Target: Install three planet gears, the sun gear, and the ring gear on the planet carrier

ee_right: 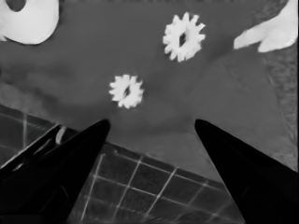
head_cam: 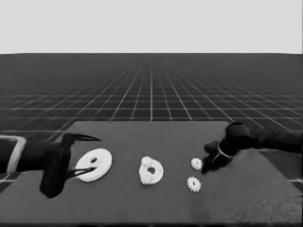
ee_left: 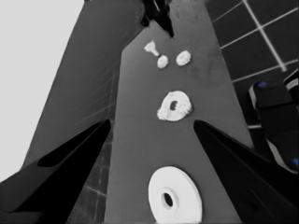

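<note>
The smaller round part [head_cam: 151, 171] lies mid-table with small gears on its ring; I cannot tell how many. Two loose gears lie to its right, one farther back [head_cam: 196, 163] and one nearer the front [head_cam: 193, 184]. My right gripper [head_cam: 206, 166] hangs just right of the farther gear, open in the right wrist view [ee_right: 152, 122], where both gears [ee_right: 126, 91] [ee_right: 183, 36] lie beyond its fingertips. The larger round part [head_cam: 93, 164] lies flat at the left. The waiting left gripper [head_cam: 94, 153] stands open over it without holding it.
A thin white piece [ee_left: 150, 47] lies near the right arm, beside the two loose gears [ee_left: 162, 61] [ee_left: 183, 58]; the right wrist view shows it too [ee_right: 271, 35]. The table's front edge and the floor grid are close under the right gripper.
</note>
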`<state>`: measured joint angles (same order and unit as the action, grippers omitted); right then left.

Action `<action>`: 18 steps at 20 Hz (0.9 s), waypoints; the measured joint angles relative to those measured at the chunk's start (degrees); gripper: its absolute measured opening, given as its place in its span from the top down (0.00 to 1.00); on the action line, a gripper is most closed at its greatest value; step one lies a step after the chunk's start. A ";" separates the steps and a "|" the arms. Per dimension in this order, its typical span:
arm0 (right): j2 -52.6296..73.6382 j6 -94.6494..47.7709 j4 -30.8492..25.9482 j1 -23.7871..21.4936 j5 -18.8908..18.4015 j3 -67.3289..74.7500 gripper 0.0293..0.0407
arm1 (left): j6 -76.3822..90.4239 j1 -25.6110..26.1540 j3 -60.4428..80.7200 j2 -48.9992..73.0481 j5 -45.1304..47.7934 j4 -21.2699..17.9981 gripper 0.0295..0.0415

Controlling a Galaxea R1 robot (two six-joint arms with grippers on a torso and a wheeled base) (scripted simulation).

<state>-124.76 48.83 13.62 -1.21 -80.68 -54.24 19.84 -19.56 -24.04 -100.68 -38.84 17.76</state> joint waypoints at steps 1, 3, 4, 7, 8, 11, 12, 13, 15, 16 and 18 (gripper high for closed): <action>-6.06 2.81 -2.41 -0.33 -1.37 -12.27 0.16 | 0.11 -0.02 0.04 0.06 0.04 0.01 0.25; -12.59 3.94 -4.64 -0.21 -2.75 -26.17 0.19 | 0.20 -0.03 0.08 0.11 0.07 0.01 0.25; -14.25 3.89 -5.12 -0.15 -3.06 -29.74 0.19 | 0.22 -0.04 0.09 0.12 0.08 0.01 0.25; -16.33 3.61 -5.65 -0.04 -3.44 -34.22 0.19 | 0.25 -0.04 0.10 0.13 0.09 0.01 0.25; -16.57 3.56 -5.70 -0.02 -3.48 -34.74 0.19 | 0.25 -0.04 0.10 0.13 0.09 0.01 0.25; -19.42 1.24 0.57 8.67 2.38 -41.14 0.19 | 0.25 -0.04 0.10 0.13 0.09 0.01 0.25; -19.91 0.83 1.09 9.55 3.08 -42.23 0.19 | 0.25 -0.04 0.10 0.13 0.09 0.01 0.25; -20.21 0.57 1.38 10.02 3.50 -42.90 0.19 | 0.26 -0.04 0.10 0.13 0.09 0.01 0.25; -20.49 0.33 1.64 10.43 3.90 -43.53 0.19 | 0.26 -0.04 0.10 0.13 0.09 0.01 0.25; -20.55 0.28 1.70 10.52 3.98 -43.66 0.19 | 0.26 -0.04 0.10 0.13 0.09 0.01 0.25; -20.60 0.24 1.75 10.59 4.07 -43.78 0.19 | 0.26 -0.04 0.10 0.13 0.09 0.01 0.25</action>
<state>-145.36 49.07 15.37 9.38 -76.62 -98.03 20.10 -19.61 -23.94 -100.55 -38.76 17.77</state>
